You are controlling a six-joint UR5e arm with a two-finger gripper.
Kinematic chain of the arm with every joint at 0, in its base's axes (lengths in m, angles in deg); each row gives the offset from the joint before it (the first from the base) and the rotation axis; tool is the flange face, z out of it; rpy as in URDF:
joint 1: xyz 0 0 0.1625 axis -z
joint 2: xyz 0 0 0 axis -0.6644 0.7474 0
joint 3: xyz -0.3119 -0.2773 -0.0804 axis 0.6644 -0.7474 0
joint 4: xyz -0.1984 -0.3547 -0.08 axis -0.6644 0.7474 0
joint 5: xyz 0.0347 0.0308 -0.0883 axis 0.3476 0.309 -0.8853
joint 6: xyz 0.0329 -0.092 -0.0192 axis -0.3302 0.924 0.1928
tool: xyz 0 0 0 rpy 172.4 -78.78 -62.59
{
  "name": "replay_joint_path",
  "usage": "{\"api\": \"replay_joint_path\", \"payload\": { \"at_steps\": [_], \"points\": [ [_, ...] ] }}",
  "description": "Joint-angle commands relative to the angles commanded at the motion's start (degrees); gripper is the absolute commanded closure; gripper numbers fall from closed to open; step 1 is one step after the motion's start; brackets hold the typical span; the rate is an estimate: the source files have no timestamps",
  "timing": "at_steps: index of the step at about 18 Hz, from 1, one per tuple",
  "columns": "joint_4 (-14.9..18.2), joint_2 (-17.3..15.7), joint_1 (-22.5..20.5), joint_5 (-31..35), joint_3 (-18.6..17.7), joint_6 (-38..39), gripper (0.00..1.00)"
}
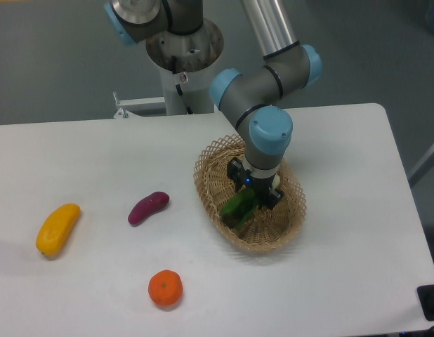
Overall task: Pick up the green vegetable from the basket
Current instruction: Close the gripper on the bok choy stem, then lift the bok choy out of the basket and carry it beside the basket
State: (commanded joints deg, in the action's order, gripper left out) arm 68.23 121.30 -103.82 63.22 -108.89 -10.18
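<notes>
End effector (254, 196) sat low inside basket (293, 217), directly over vegetable (238, 208); finger opening and any hold on it could not be told.

Basket (215, 203) right of table (97, 161) centre, holding the bok choy (237, 208); gripper (255, 198) directly above it, inside the basket. Sweet potato (148, 207) left of basket; mango (57, 228) farther left; orange (165, 288) nearer the front edge, slightly right of the sweet potato.

A small dark-leaved green vegetable (237, 208) lies tilted inside the oval tan wicker basket (211, 163) with openwork rim.
</notes>
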Motion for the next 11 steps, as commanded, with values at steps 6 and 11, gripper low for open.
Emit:
{"api": "replay_joint_path", "payload": {
  "at_steps": [6, 11],
  "points": [
    [5.26, -1.58, -1.40, 0.00, 3.07, -0.53, 0.91],
    [15.11, -1.50, -2.90, -0.44, 10.27, -0.70, 0.91]
  ]
}}
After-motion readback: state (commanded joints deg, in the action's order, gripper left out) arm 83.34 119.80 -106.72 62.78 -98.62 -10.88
